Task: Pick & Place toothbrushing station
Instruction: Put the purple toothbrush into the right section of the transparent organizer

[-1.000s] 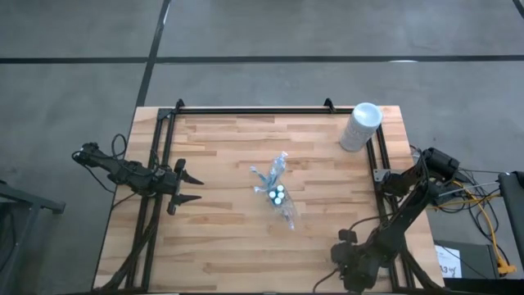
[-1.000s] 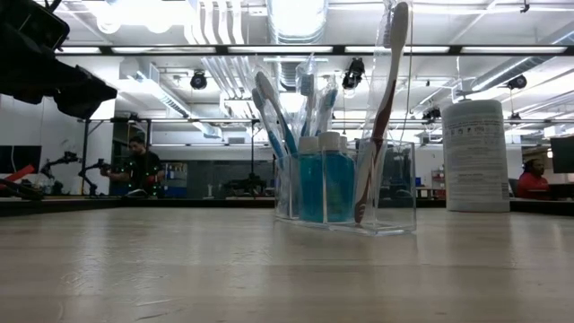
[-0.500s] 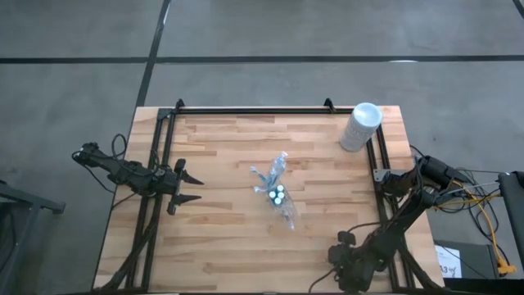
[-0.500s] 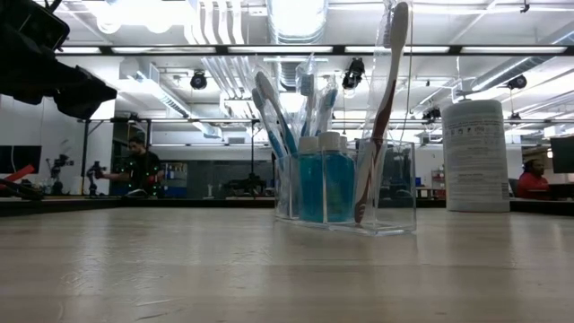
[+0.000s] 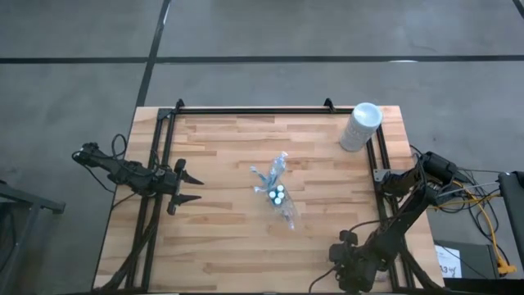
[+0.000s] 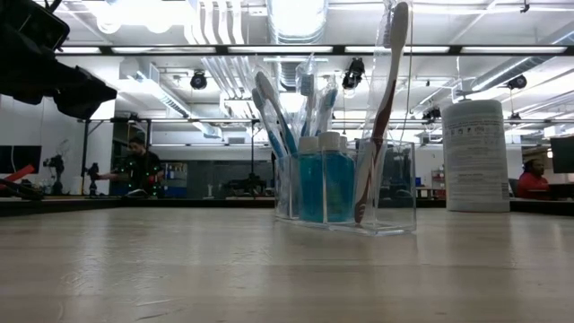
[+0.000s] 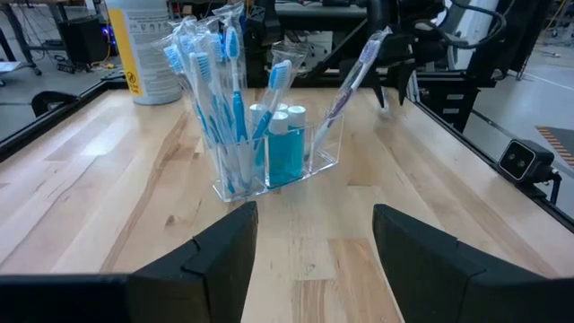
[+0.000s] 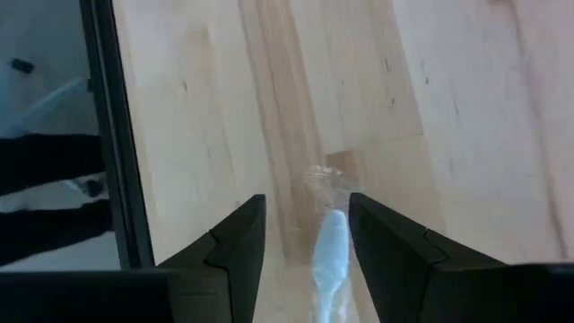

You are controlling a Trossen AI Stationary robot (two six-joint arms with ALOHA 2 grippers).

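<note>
Station (image 5: 277, 191) sits near the middle of the table (image 5: 221, 238), upright: a clear holder (image 6: 377, 220) with blue-and-white toothbrushes (image 7: 208, 99) standing in wrappers at one end, four blue white-capped tubes (image 6: 325, 184) in the middle, and one wrapped toothbrush (image 6: 381, 108) leaning at the other end. In the high view the white caps (image 5: 277, 194) show as a small cluster. Nothing touches the station.

White cylinder (image 5: 360, 126) stands at the far right corner of the table, well apart from the station.

Left gripper (image 5: 185, 186) hovers at the left side of the table, pointed toward the station, well apart from it. Fingers (image 7: 215, 251) are spread wide and hold nothing.

Right gripper (image 8: 305, 242) is at the near right edge of the table, facing down at the wood. Its fingers (image 8: 238, 242) stand apart, with a wrapped toothbrush (image 8: 330, 256) showing in the gap; contact cannot be told.

People (image 6: 134, 166) show in the room beyond the table.
</note>
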